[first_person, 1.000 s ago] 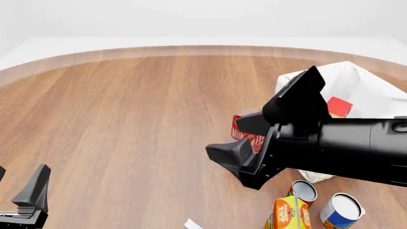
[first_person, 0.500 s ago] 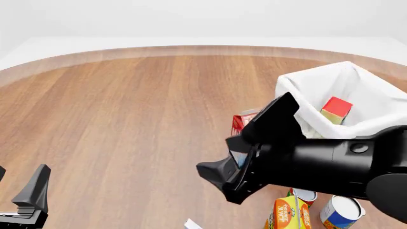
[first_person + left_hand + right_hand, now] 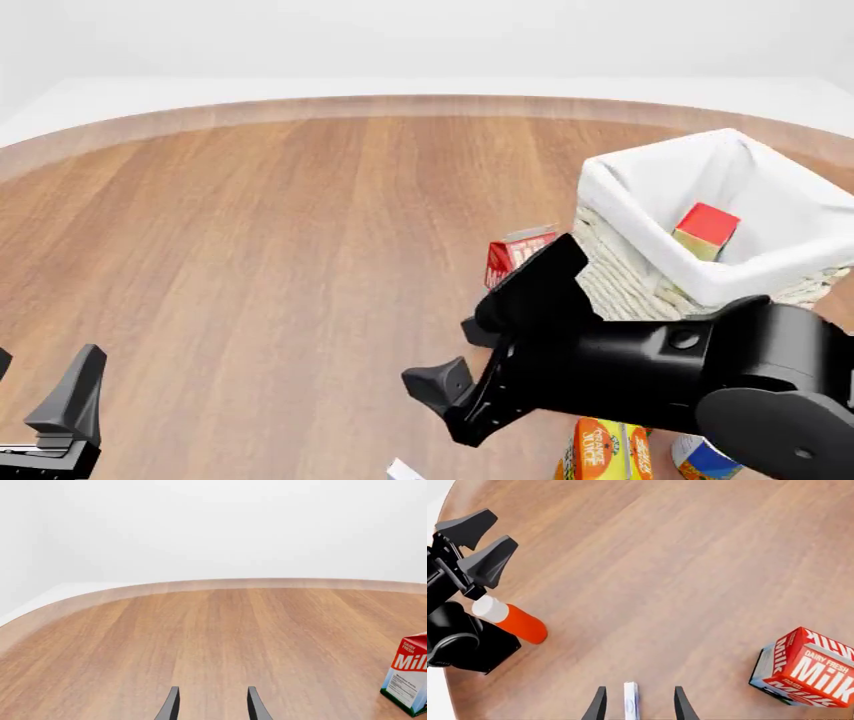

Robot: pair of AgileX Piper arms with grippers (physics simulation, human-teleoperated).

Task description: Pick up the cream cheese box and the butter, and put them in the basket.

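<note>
Red butter (image 3: 705,229) lies in the basket (image 3: 627,268); the right hand (image 3: 635,705), spread and empty, straddles the cream cheese box (image 3: 630,703); the left hand (image 3: 210,704) gapes empty over the desk (image 3: 267,250).

We are seeing rectangular wooden table (image 3: 267,250), grain running away from us; plain white wall and floor lying beyond, soft even light falling throughout.

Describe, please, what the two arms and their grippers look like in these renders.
Both are plain glossy black with no visible cables or markings. The right arm is a thick rounded cylinder; the right gripper and left gripper end in angular, wedge-shaped fingers.
</note>
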